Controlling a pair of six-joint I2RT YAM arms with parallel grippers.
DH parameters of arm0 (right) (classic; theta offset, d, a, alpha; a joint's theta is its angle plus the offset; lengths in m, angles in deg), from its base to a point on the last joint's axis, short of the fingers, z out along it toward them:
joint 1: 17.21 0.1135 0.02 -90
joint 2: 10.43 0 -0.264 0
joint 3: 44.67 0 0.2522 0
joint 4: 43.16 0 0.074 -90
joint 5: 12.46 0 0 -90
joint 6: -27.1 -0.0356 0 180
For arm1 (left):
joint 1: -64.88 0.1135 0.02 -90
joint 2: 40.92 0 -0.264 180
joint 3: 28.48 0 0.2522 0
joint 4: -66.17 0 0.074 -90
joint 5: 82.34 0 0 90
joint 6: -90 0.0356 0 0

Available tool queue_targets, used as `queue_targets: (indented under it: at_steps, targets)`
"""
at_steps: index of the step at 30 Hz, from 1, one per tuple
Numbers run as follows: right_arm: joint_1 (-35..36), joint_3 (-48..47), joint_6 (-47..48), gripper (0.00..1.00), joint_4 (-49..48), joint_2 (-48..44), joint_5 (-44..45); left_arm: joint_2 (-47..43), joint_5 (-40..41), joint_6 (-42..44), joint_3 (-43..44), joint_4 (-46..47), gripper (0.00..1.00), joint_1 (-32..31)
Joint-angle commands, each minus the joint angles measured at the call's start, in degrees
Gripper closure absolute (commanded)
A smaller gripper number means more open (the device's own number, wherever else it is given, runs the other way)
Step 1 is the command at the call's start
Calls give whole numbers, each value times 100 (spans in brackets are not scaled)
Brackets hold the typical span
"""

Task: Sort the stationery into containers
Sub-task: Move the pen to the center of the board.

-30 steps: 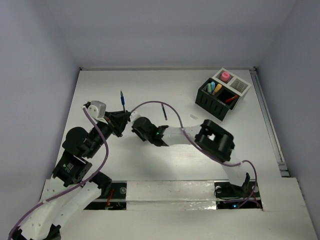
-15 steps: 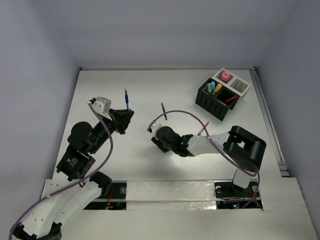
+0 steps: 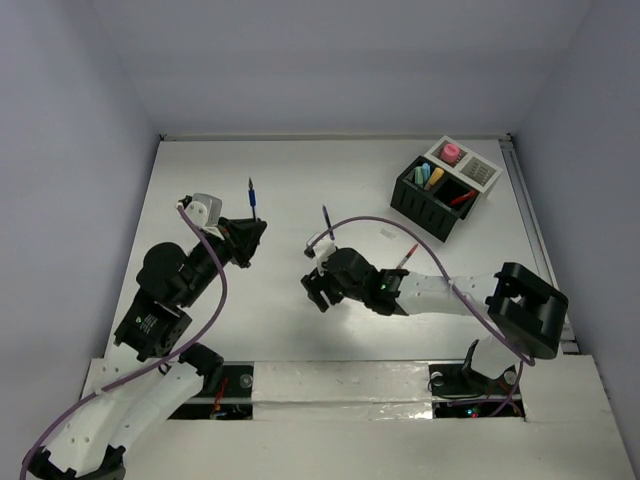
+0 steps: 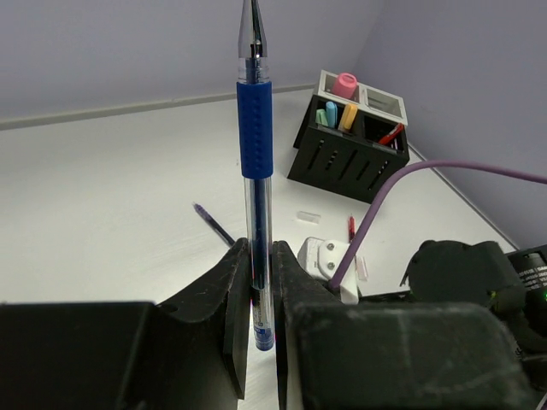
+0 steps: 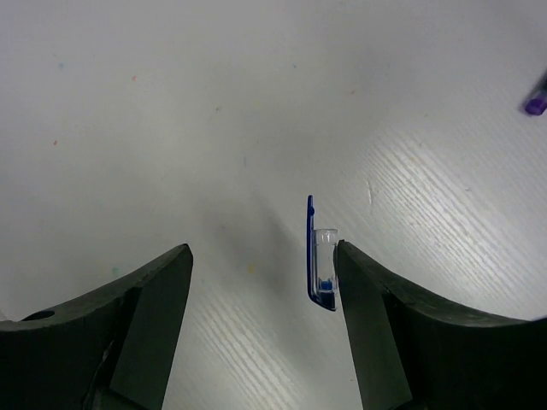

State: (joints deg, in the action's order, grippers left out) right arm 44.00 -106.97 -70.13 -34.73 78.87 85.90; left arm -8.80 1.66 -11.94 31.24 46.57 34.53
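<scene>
From above, the left jaws merge with their dark wrist and the right jaws sit partly under their own arm, so their opening is unreadable there. The wrist views settle it.

The left jaws are pressed tight on the lower barrel of a clear pen with a dark blue rubber grip (image 4: pixel 255 137). It stands upright, tip up, with its bottom end sunk between the fingers. The right jaws gape wide over the bare white worktop (image 5: pixel 171 102) and hold nothing. A small clear pen cap with a blue clip (image 5: pixel 320 266) lies close against one finger's inner face; contact cannot be judged. A purple scrap (image 5: pixel 536 104) is cut off at that view's edge.

The overhead view places the black slotted organizer box with its white section (image 3: pixel 425 205) at the far right, well apart from both arms. It holds short teal and orange markers (image 3: pixel 428 177), a thin red pen (image 3: pixel 462 198) and a pink-capped bottle (image 3: pixel 451 152). A thin dark pen (image 3: pixel 327 220) and a loose red pen (image 3: pixel 408 258) lie on the worktop between the box and the arms.

A second ago the right jaws met the left jaws at the blue pen; they have since drawn away and opened. The blue pen has not shifted in the last half-second.
</scene>
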Motion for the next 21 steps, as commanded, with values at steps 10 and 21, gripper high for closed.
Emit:
queue_targets:
  at_steps: [10, 21]
  targets:
    - [-4, -261, -235, 21, -181, 1036, 456, -65, -86, 96, -43, 233, 100, 82]
    - [-241, -307, -578, 0, -257, 1109, -230, -101, -68, 96, -43, 224, 100, 134]
